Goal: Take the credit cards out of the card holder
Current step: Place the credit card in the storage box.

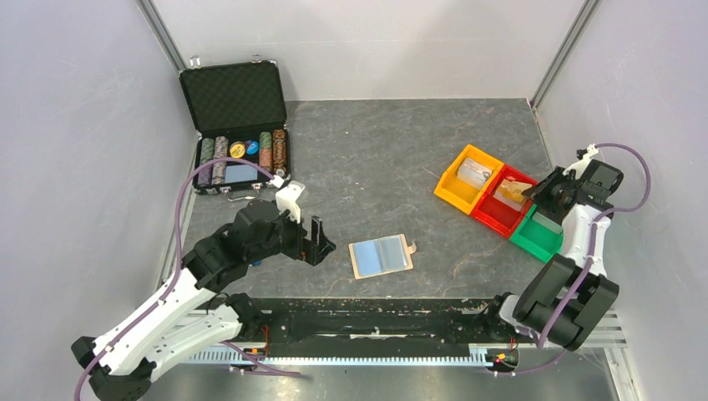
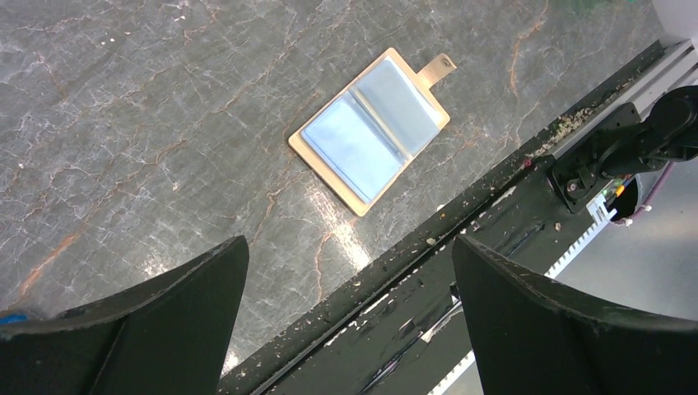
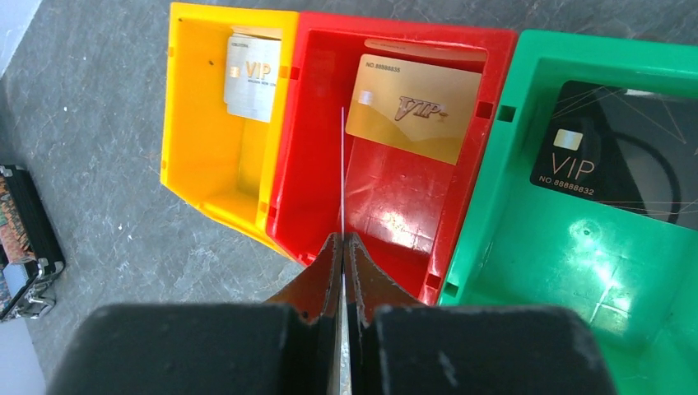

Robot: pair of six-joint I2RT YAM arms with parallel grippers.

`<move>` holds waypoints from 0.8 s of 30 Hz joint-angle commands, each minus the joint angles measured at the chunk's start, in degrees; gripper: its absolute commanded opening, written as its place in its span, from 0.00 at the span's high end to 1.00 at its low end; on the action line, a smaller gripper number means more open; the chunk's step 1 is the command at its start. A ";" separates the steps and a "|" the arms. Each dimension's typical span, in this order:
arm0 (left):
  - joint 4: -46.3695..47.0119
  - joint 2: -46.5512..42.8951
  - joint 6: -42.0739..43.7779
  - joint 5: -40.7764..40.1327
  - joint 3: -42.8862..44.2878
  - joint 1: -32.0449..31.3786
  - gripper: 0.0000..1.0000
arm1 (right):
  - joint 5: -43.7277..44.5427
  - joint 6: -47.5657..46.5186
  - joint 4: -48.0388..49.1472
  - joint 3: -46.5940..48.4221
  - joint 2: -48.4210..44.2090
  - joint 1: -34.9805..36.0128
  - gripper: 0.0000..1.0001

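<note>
Card holder [image 1: 381,256] lies open and flat on the dark stone-look table [image 1: 376,142], near the front edge and roughly centred between the arms. Its blue lining faces up, two panels with a centre fold, and the small tan tab [image 2: 436,67] sticks out on the side toward the right arm. Nothing touches it. Left gripper [image 2: 347,251] is released, jaws spread wide, hovering well above the table just left of the holder and apart from it, holding nothing. Right gripper [image 3: 343,239] is clenched, fingertips pinched on a held card [image 3: 342,164], which shows only edge-on as a thin pale line running out past the tips; its face can't be read. That gripper hangs over the red bin [image 3: 395,206], well to the right of the holder. Three bins sit touching in a row: yellow bin [image 3: 206,164], red, green bin [image 3: 576,271]. Each has a card leaning at its far end: silver card [image 3: 253,78] in yellow, gold card [image 3: 414,107] in red, black card [image 3: 609,164] in green, all printed VIP. An open black chip case [image 1: 234,100] with rows of poker chips [image 1: 242,152] sits in the far left corner, well away from everything else.
</note>
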 commanded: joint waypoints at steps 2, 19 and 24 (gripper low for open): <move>0.74 -0.58 2.33 -0.35 0.19 0.06 0.00 | 0.33 1.45 1.10 4.00 4.55 -0.22 1.00; 0.21 -0.76 2.03 -0.79 0.11 0.06 0.00 | -2.14 3.83 1.43 11.33 17.07 -0.26 0.99; 0.20 -1.51 1.78 -1.05 -0.04 0.06 0.00 | -1.78 3.59 1.54 11.97 18.97 -0.24 0.97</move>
